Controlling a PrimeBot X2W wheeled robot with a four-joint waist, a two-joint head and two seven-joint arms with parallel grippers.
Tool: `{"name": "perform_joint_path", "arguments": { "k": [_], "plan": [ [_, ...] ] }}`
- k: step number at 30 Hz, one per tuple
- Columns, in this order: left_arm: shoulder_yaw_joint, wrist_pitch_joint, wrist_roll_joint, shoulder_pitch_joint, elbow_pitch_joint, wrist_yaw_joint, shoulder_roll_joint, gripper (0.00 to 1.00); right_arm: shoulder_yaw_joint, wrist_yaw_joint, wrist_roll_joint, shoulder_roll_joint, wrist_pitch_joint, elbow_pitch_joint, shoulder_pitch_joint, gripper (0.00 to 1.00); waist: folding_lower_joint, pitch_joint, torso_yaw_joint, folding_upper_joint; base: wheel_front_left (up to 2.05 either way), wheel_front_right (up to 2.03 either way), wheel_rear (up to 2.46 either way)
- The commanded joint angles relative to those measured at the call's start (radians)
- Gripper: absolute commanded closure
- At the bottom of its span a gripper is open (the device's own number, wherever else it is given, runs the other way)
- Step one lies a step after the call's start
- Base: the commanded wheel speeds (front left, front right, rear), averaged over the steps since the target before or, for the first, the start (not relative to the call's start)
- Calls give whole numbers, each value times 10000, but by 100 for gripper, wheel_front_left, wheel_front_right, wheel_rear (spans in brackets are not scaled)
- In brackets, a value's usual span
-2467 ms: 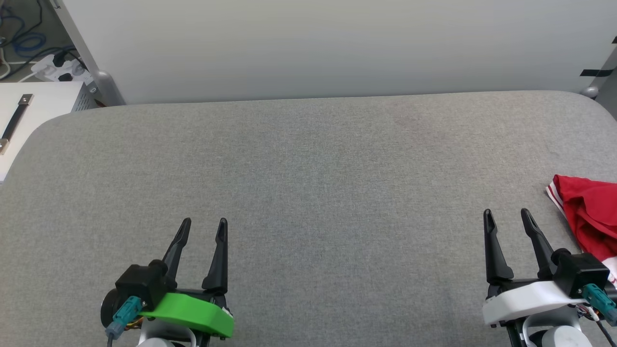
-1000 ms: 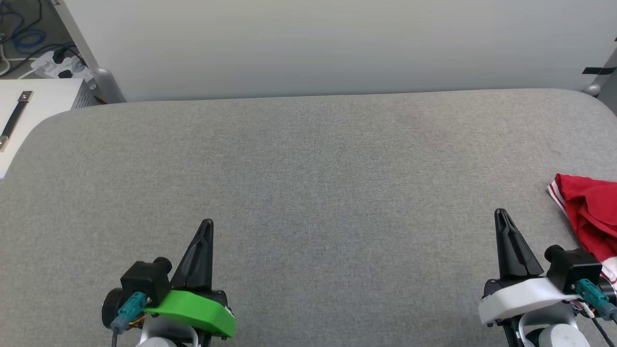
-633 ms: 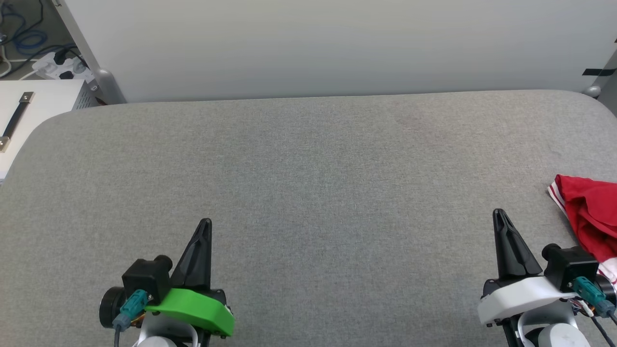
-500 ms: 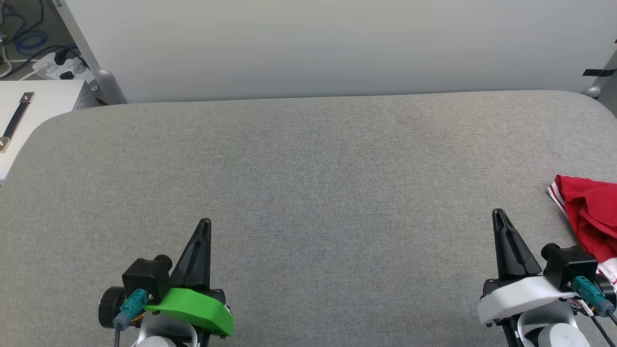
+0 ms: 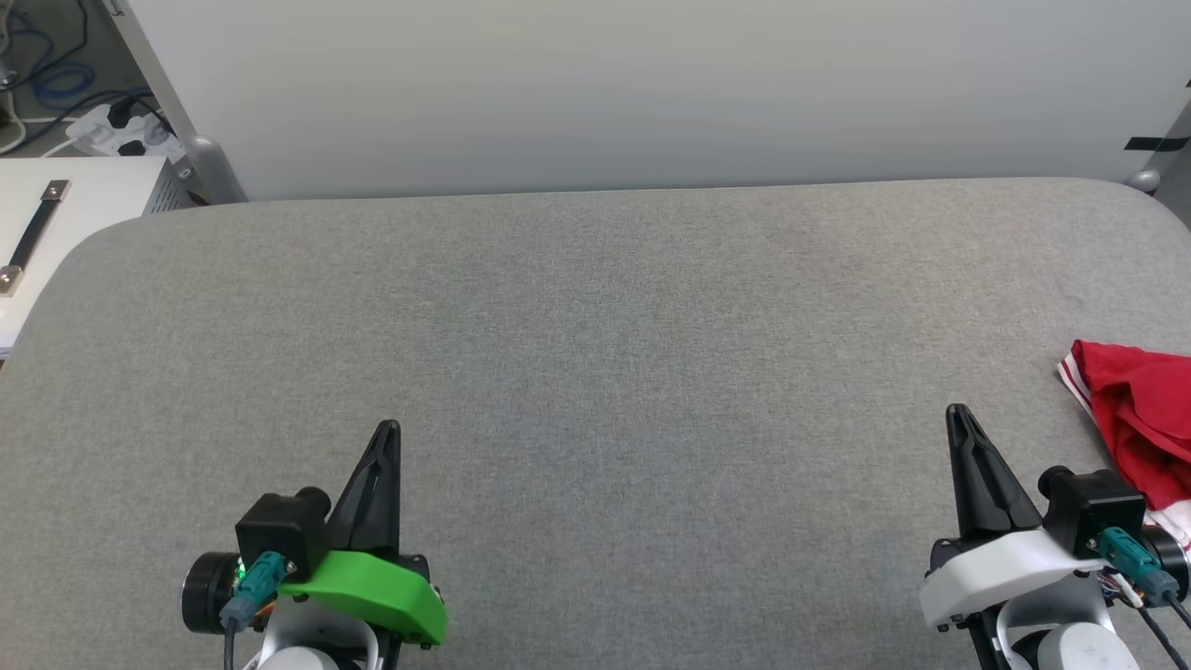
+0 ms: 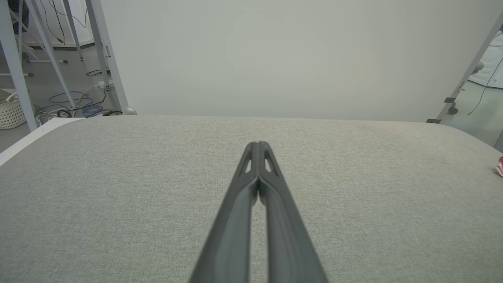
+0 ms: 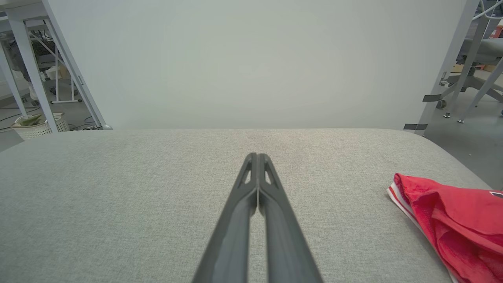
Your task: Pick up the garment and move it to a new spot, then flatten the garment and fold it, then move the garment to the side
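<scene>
We see the rumpled red jersey T-shirt [image 5: 1140, 419] with red-white striped trim lying on the grey cloth-covered table [image 5: 595, 307] just right of our right claw [image 5: 958, 416], far nearer it than our left claw [image 5: 387, 430], its length cut off at the view's edge, both claws clenched empty.

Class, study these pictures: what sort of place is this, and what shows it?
Probably a robotics lab or test room: a grey padded table stands before a plain white backdrop, with a power strip and loose cables on the floor beside metal frame legs.
</scene>
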Motion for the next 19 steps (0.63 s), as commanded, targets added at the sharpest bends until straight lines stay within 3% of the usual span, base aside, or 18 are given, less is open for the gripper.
{"name": "perform_joint_path", "arguments": {
  "k": [1, 19],
  "plan": [
    [44, 56, 164, 6, -64, 77, -77, 100, 34, -4, -90, 27, 70, -76, 71, 100, 0, -4, 2, 0, 0, 0, 0],
    [191, 416, 580, 8, -221, 258, -141, 100, 72, -5, -298, 38, 425, -220, 100, 100, 0, -61, 25, 0, 0, 0, 0]
  ]
}}
